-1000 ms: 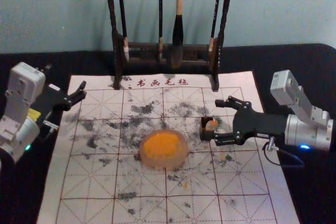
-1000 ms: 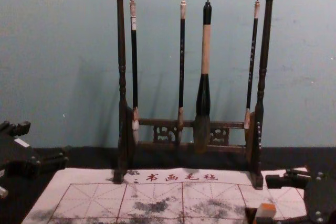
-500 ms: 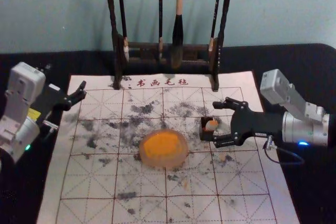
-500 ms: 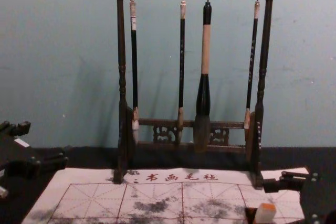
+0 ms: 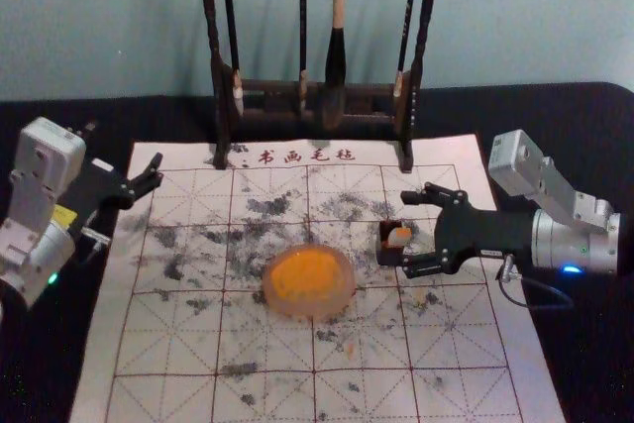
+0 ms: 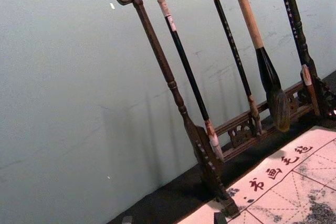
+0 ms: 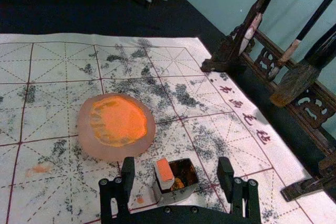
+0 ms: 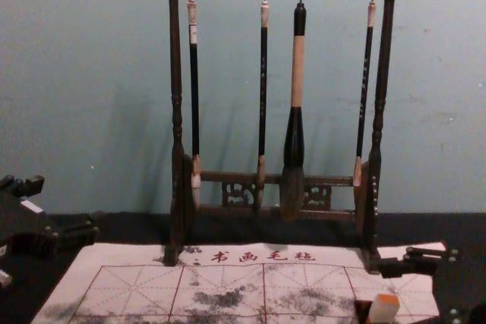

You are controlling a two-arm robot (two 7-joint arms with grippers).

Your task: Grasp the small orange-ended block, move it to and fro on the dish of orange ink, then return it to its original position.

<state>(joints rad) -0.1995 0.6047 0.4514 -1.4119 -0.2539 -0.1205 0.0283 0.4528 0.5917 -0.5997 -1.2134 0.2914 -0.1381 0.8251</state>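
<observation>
- Your landmark: the round, pinkish translucent dish (image 5: 347,294) with orange ink (image 5: 305,272) pooled in it, sitting on the white, red-gridded, ink-spotted mat (image 5: 265,403).
- Your task thing, the small white block with an orange end (image 5: 399,237), is to the right of the dish and slightly beyond it, orange end up.
- It sits in a small dark square open-topped box (image 7: 181,195), top poking above the rim; you can see orange stains inside the box.
- Your right gripper (image 5: 406,231) is right of the dish, low over the mat, reaching in toward it. Fingers apart, one to each side of the box and block in the right wrist view, clamped on nothing.
- Block and box are nearer the finger on your side; you can't tell whether that finger touches the box.
- Your left gripper (image 5: 124,144) is parked left of the dish and farther back, at the mat's far left corner. Fingers apart, holding nothing.
- Beyond the dish, at the mat's far edge, you have a dark carved wooden stand (image 8: 176,115) with four brushes hanging, one much thicker, with a black and tan handle (image 8: 298,70).
- Black cloth (image 5: 584,373) around the mat, plain blue-green wall (image 5: 525,7) behind.
</observation>
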